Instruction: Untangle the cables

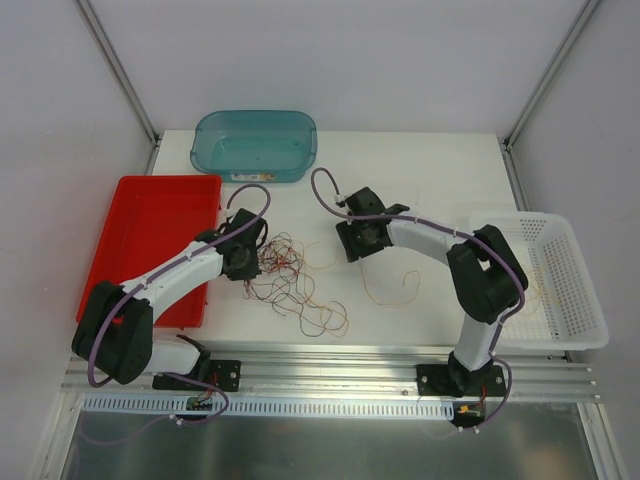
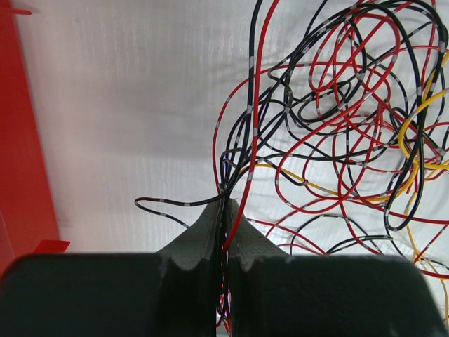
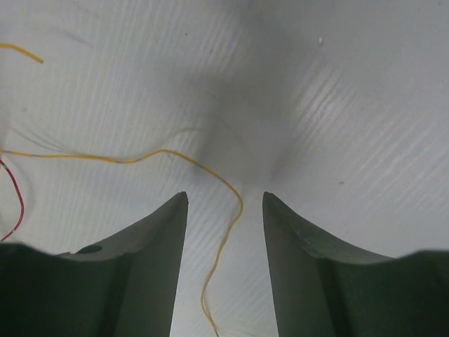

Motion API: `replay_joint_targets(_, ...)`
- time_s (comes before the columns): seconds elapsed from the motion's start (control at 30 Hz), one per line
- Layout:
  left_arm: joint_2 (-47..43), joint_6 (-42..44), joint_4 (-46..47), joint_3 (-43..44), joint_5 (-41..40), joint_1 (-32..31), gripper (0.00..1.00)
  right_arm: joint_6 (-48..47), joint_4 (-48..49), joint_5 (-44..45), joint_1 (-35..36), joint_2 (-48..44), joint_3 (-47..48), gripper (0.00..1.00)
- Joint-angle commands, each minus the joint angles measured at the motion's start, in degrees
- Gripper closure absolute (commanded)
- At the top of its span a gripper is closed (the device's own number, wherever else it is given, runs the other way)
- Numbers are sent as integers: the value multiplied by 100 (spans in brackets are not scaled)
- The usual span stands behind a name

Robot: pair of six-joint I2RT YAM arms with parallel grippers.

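The cables (image 1: 295,285) lie as a loose tangle of thin red, black and yellow-orange wires on the white table between the two arms. My left gripper (image 1: 256,262) sits at the tangle's left edge. In the left wrist view the left gripper (image 2: 226,205) is shut on a few red and black strands, with the rest of the cables (image 2: 337,119) spread out ahead and to the right. My right gripper (image 1: 352,252) hovers just right of the tangle. In the right wrist view the right gripper (image 3: 226,198) is open over the table, and a single yellow cable (image 3: 226,235) runs between its fingers, untouched.
A red tray (image 1: 150,230) lies at the left, partly under the left arm. A teal bin (image 1: 250,170) stands at the back. A white mesh basket (image 1: 560,280) sits at the right edge. A loose yellow strand (image 1: 392,303) curls on the table in front of the right gripper.
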Motion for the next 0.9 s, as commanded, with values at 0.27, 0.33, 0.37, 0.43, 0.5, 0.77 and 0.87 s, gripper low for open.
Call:
replay_joint_targets(0.27, -167, 37, -37, -168, -126, -29, 100, -246, 69, -197, 3, 285, 207, 98)
replay_joint_targets(0.33, -115, -6, -37, -185, -223, -20, 100, -273, -114, -249, -6, -66, 5, 99)
replay_joint_targets(0.37, -80, -15, -46, -186, -249, -20, 100, -273, -229, -267, -6, -198, -39, 99)
replay_joint_targets(0.43, -1, -50, -46, -194, -267, -20, 100, -299, -475, -328, -6, -698, -171, 99)
replay_joint_targets(0.5, 87, -103, -46, -212, -284, -11, 100, -343, -783, -408, -41, -1137, -268, 99)
replay_joint_targets(0.77, 193, -165, -46, -335, -214, -11, 100, -624, -2117, -1074, -980, -3704, 204, 99)
replay_joint_targets(0.87, 211, -226, -46, -361, -170, -3, 100, -729, -2496, -1452, -1437, -4388, 600, 99)
